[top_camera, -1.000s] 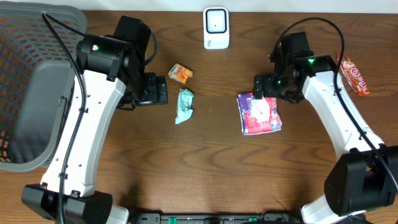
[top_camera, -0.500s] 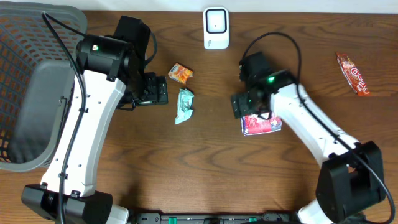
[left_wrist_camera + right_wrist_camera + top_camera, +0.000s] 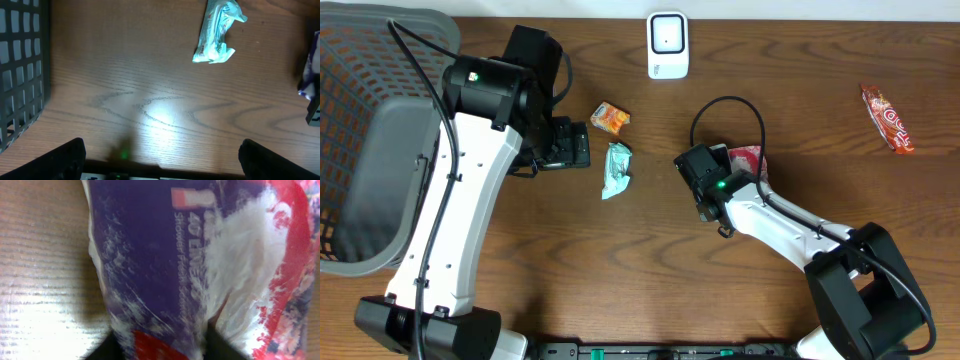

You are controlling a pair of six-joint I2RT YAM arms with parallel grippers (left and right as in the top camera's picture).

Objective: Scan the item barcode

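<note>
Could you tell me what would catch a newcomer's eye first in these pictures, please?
The right gripper near the middle of the table, closed on a crumpled purple packet that fills its wrist view. Next, the big grey basket at the far left, and the white scanner standing at the back edge.

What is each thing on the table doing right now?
Left hand: open, empty.
Right hand: closed on the purple packet.
Purple packet: gripped, bunched up.
Green packet: lying loose.
Orange packet: lying loose.
Red snack bar: lying loose.
Scanner: nothing held up to it yet.
</note>
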